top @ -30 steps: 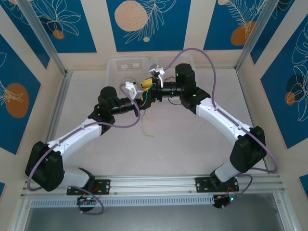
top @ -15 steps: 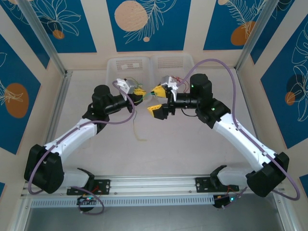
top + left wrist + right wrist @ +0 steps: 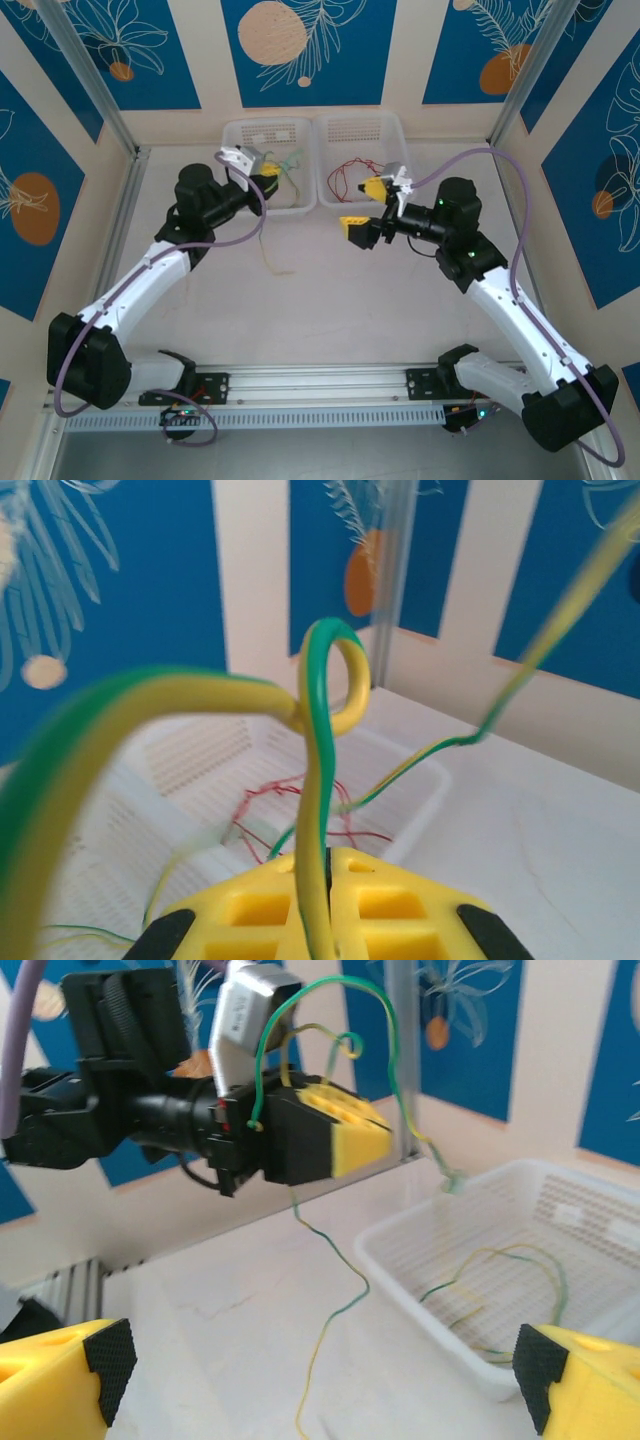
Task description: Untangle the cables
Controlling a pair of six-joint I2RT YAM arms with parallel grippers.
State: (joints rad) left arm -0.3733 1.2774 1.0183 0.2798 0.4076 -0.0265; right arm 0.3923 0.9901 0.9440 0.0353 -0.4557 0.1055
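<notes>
Top external: the left pincer (image 3: 272, 186) is pinching the yellow-green cable (image 3: 267, 255) above the left basket (image 3: 240, 135). From the grip, one run of the cable is hanging down to the surface (image 3: 330, 300) and trailing off just near of that basket. Another part is lying inside it.

Left wrist: the yellow fingers (image 3: 380, 905) are pressing together on the cable, which is rising between them and curling into a small loop above.

The red cable (image 3: 348, 178) is lying in the right basket (image 3: 390, 130), apart from both pincers. The right pincer (image 3: 362, 206) is hovering just near of that basket's near wall, jaws spread and gripping nothing.

Right wrist: the two fingertips (image 3: 70, 1370) are sitting wide apart at the lower corners, facing the left pincer across the gap.

Pose: the left arm (image 3: 150, 270) is reaching from the near left toward the far side, its wrist pointing right at the basket. The right arm (image 3: 510, 300) is rising from the near right and bending left, its wrist pointing toward the centre.
</notes>
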